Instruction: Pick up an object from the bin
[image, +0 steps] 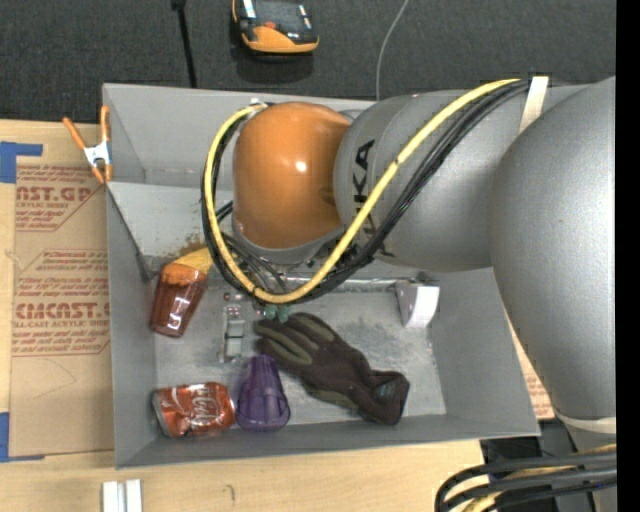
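Big grey arm (470, 170) comes in from the right, sloping down toward the left. At its end, far-centre, the orange wrist cover (290, 180). Yellow and black cables (300, 292) loop round the cover. Below it, near-left, the gripper (233, 338) points downward.

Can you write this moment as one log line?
gripper: low in grey metal bin, view's left-middle | nearest: dark brown fabric glove, purple plastic cup, crushed red metal can | held: cannot tell
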